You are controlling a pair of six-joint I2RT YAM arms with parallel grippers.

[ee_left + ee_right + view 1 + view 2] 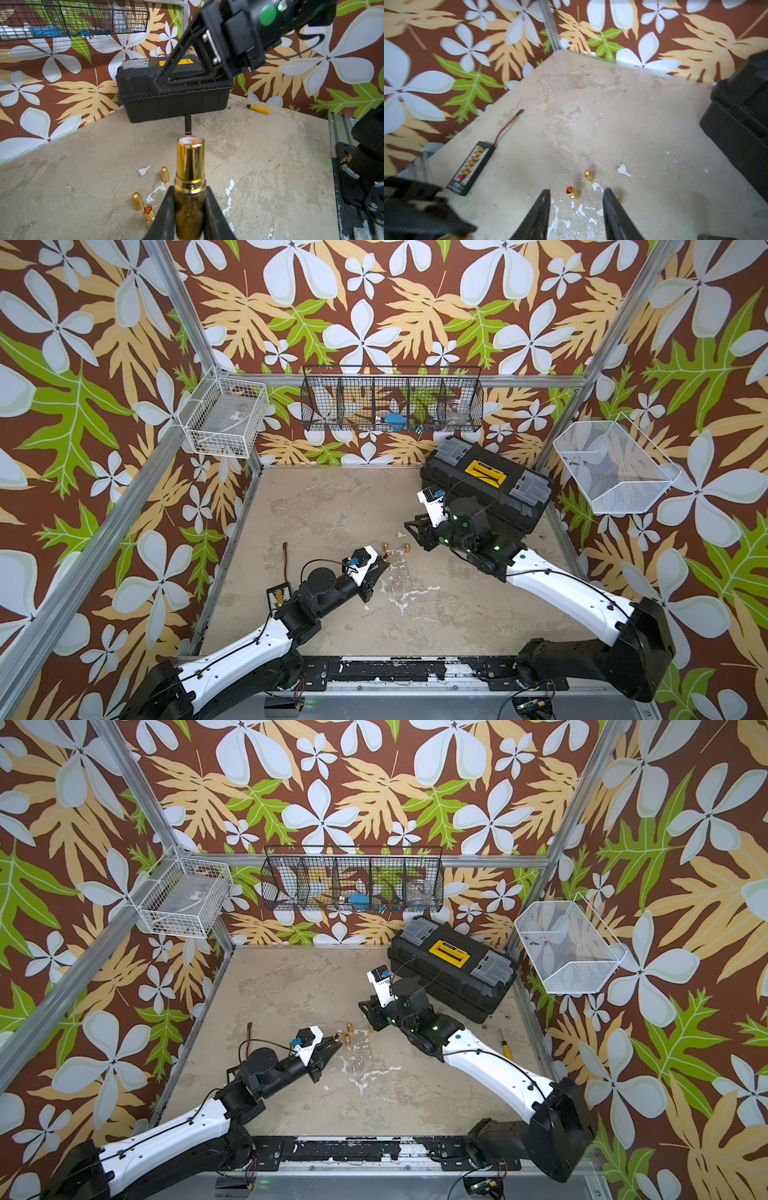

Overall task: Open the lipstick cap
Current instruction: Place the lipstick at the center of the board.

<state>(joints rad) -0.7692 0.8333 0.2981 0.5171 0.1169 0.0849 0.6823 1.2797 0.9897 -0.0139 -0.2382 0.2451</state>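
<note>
My left gripper (190, 194) is shut on the glittery gold base of a lipstick (190, 164). Its cap is off, and the orange stick shows inside the shiny gold tube. In both top views the left gripper (383, 563) (337, 1041) hovers low over mid-table. A gold cap (165, 175) lies on the table beyond it. A second cap (137, 201) lies beside another uncapped lipstick (149, 213) (573, 192). My right gripper (577, 196) (415, 535) hangs open and empty above these pieces. One of its fingers partly hides a gold piece (617, 197).
A black toolbox (486, 485) stands at the back right, with a black tube (188, 124) upright before it. A yellow screwdriver (257, 109) lies by the right wall. A connector board with a red lead (471, 168) sits at the left edge. Wire baskets (392, 404) hang on the walls.
</note>
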